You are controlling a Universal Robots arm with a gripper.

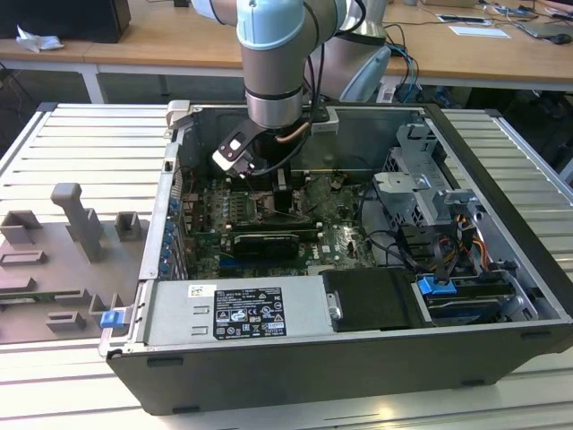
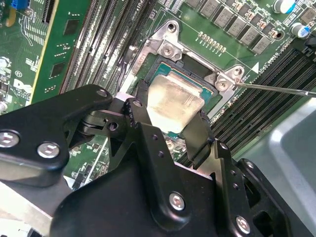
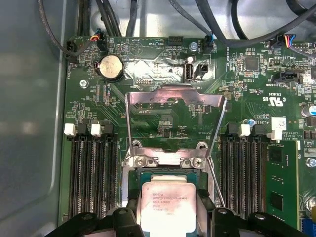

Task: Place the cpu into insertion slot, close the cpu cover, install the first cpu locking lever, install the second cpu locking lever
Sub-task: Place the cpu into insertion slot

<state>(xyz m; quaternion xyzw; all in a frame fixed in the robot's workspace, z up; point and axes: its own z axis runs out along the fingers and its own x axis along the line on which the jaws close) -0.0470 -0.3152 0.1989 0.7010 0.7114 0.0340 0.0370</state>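
the gripper (image 2: 173, 111) reaches down into the open case (image 1: 501, 269), over the green board (image 3: 163, 54). its two black fingers (image 2: 142, 98) are closed on the cpu (image 2: 175, 98), one pressed against each of two opposite edges, so the chip sits right between the fingertips with its pale metal face up. the body of the gripper is above and behind it in the second wrist view.

the cpu lies square over the slot (image 2: 168, 66), inside its silvery rim. the dark frame of the slot shows along the chip's far edge. whether the chip is fully seated or just above the contacts cannot be told.

in the first wrist view the cpu (image 3: 165, 205) is again between the fingertips of the gripper (image 3: 168, 213). the cover (image 3: 173, 94) is open, swung up and back from its hinge on the side of the slot away from the gripper. it does not touch the chip. a thin lever (image 3: 216, 182) stands raised beside the slot, apart from the cover. memory slots (image 3: 91, 177) run along both sides.

in the exterior view the gripper (image 1: 279, 199) is low over the board, near the back wall of the case.
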